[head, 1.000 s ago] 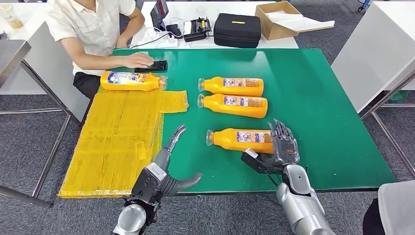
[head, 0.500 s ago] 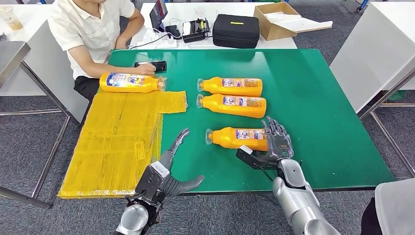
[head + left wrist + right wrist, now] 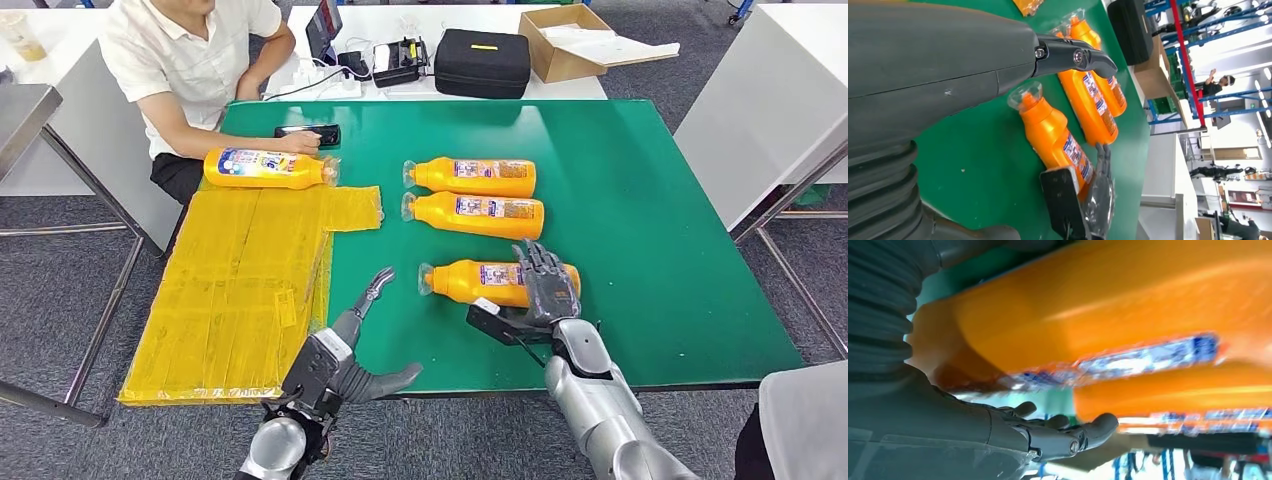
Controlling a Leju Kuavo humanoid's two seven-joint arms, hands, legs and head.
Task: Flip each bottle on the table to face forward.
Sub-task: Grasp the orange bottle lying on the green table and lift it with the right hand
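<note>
The green table (image 3: 650, 200) is carrying the whole show, with a flattened yellow sheet (image 3: 240, 280) draping over its left edge. On the white desk behind it, a black case (image 3: 484, 62) is sitting zipped, so its contents are anyone's guess, and an open cardboard box (image 3: 568, 40) beside it is showing pale paper or packing inside. A seated person (image 3: 190, 60) is resting a hand at a dark phone (image 3: 310, 133).

Four orange bottles are lying on their sides, three caps pointing left and the one near the person pointing right. The far pair (image 3: 470, 195) is lying side by side, the lone bottle (image 3: 265, 168) is lying near the person, and the nearest bottle (image 3: 480, 282) is the one in play, all looking full of orange liquid.

The right hand (image 3: 540, 292) is reaching over the base end of that nearest bottle, fingers spread across it; whether they are actually gripping or just touching, I cannot tell. To my eye, the roll needs a wrap around the wide body, not the tapering neck, so the bottle can turn in place without skidding into the pair behind. The left hand (image 3: 362, 345) is hovering empty, fingers apart, near the front edge.
</note>
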